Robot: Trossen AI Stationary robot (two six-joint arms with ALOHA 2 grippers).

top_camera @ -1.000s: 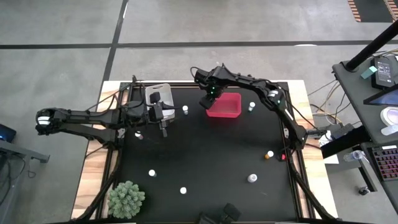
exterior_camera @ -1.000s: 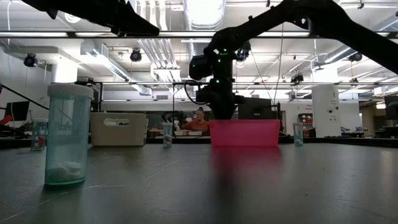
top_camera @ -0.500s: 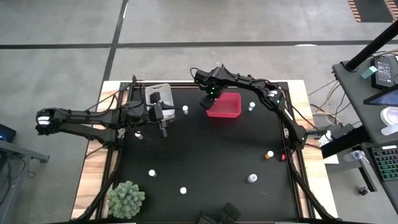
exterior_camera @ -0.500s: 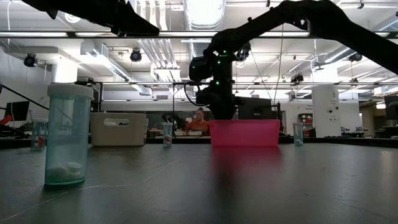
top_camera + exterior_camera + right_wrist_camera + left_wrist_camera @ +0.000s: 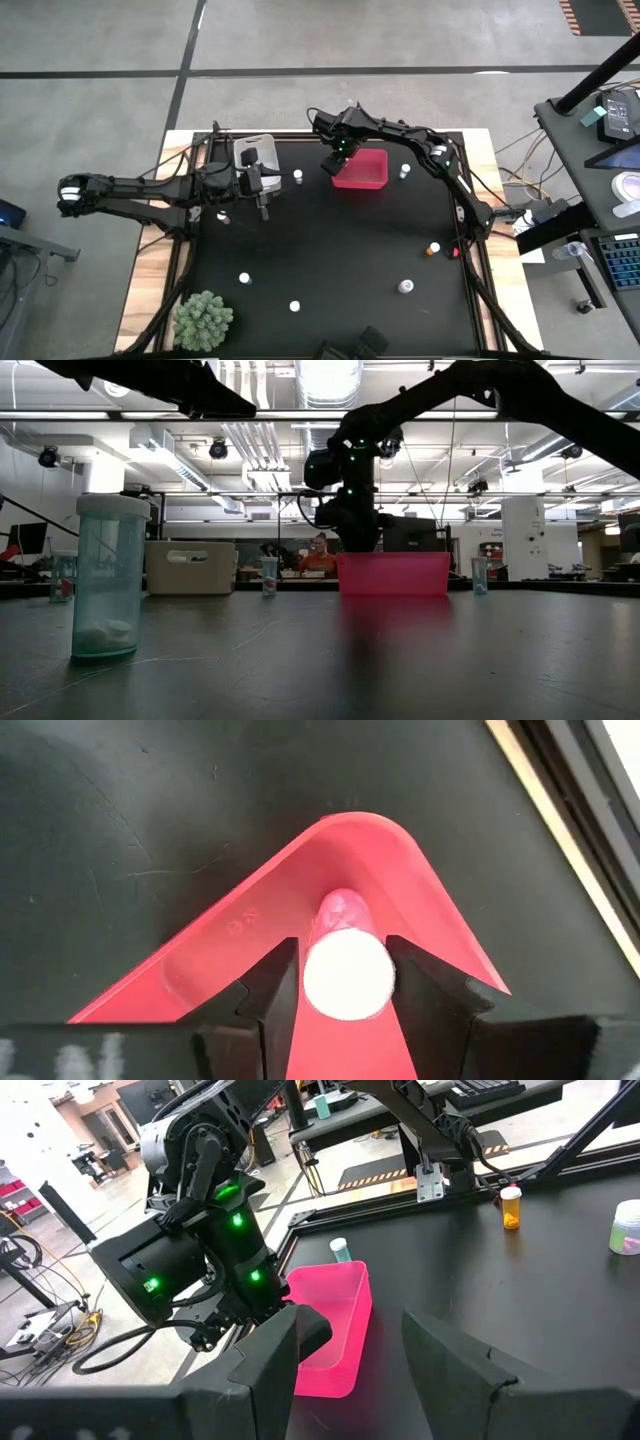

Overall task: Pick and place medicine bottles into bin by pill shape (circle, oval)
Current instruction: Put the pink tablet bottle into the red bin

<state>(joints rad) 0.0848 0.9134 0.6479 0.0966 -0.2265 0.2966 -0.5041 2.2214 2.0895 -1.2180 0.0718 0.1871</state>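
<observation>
My right gripper [image 5: 343,948] points down over the far left corner of the red bin [image 5: 365,170], open. A medicine bottle [image 5: 345,970] with a white cap stands between its fingers, and its body reaches down into the bin's corner [image 5: 350,830]. My left gripper [image 5: 350,1320] hovers open with nothing between its fingers, beside the whitish clear bin [image 5: 252,150] at the far left. Other medicine bottles stand upright on the black table: one [image 5: 298,177] between the bins, one [image 5: 404,172] right of the red bin, and an amber one [image 5: 433,248]. My right gripper has a finger close on each side of the bottle's white cap [image 5: 345,975], coming from above. I cannot tell whether either finger touches the cap. The bottle's lower end is inside the red bin.
More white-capped bottles stand at the near side [image 5: 244,278], [image 5: 294,305], [image 5: 405,286]. A large teal one [image 5: 105,575] stands close to the low camera. A green spiky plant [image 5: 204,320] sits at the near left corner. The table's middle is bare black surface.
</observation>
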